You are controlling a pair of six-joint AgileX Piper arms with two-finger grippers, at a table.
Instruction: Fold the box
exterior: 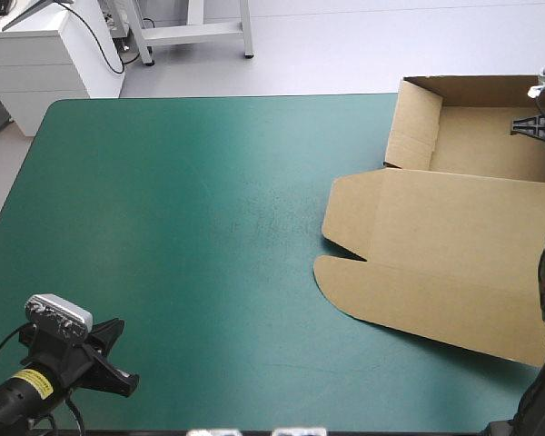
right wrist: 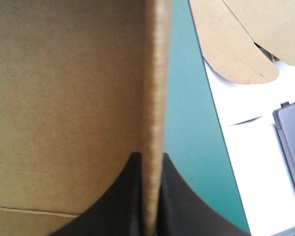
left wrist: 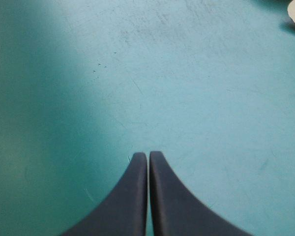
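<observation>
1. Right gripper pinches the raised side wall of the brown box, its black fingers all but closed on the board's edge, apparently to keep that wall upright.
2. The box sits at the table's right side, its far walls raised into a tray and its lid flat toward the near edge.
3. Left gripper hangs closed and empty over the bare teal-green cover by the near-left corner, well apart from the box, likely parked out of the way.

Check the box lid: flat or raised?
Flat. The lid lies spread on the teal-green cover, its flaps untucked; only the box tray walls beyond it stand raised.
</observation>
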